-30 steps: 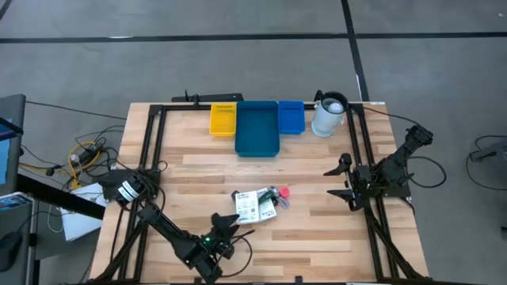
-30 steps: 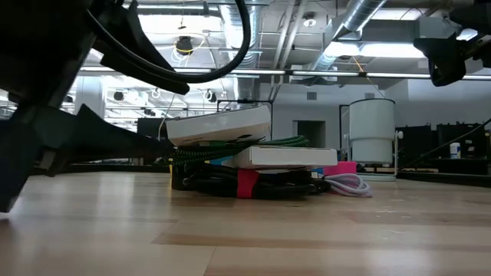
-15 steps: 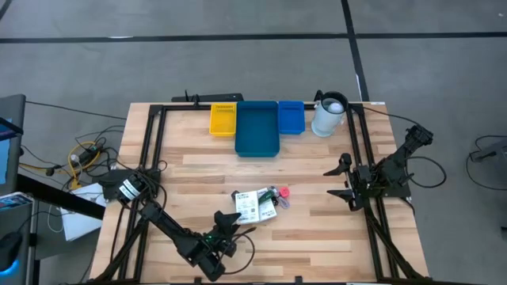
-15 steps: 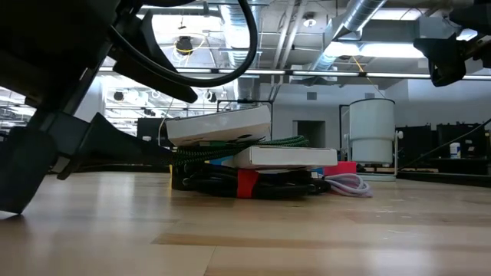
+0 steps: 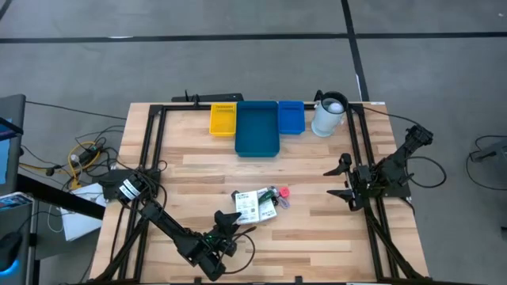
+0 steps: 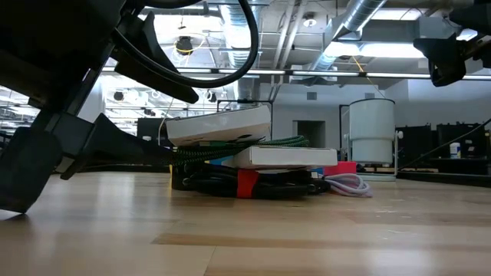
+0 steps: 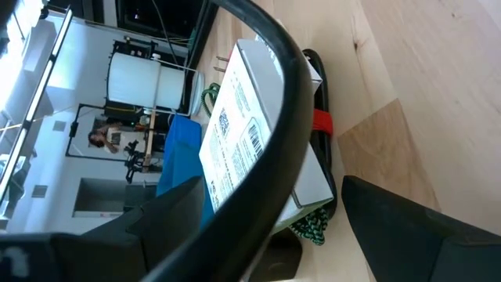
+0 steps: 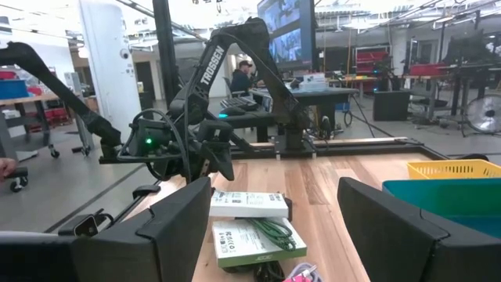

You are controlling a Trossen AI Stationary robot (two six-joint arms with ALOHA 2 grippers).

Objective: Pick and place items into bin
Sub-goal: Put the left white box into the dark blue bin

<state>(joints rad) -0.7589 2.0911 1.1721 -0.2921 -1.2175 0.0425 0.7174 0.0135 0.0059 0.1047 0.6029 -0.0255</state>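
Note:
A small heap of items (image 5: 257, 203) lies mid-table: white printed boxes (image 7: 250, 133), a green cable (image 6: 230, 146), a black cable with a red band (image 6: 247, 182), a pink piece (image 5: 283, 191). My left gripper (image 5: 232, 223) is open, low by the near edge, its fingers pointing at the heap's near-left side without touching it. My right gripper (image 5: 342, 179) is open and empty, raised at the table's right. The blue bin (image 5: 257, 128) stands at the far edge.
A yellow tray (image 5: 223, 119) and a small blue tray (image 5: 291, 117) flank the blue bin. A white jug (image 5: 327, 115) stands at the far right. A black frame (image 5: 155, 134) rims the table. A person sits in the room beyond (image 8: 244, 74).
My left gripper has barely moved, staying open by the near edge. The heap has not moved.

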